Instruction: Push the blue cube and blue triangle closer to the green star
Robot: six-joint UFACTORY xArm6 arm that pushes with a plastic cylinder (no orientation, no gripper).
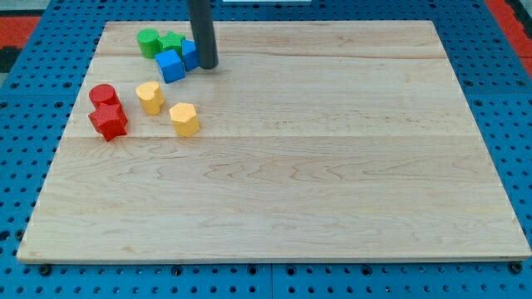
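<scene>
Yellow blocks (150,97) and red blocks (106,112) crowd the board's (332,166) left; rightward lies open.

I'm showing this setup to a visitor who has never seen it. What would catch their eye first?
Likely the dark rod coming down from the view's top, my tip resting against the right side of a blue block. Packed beside it at the upper left are the blue cube and two green blocks. Below them sit two red blocks and two yellow blocks.
</scene>
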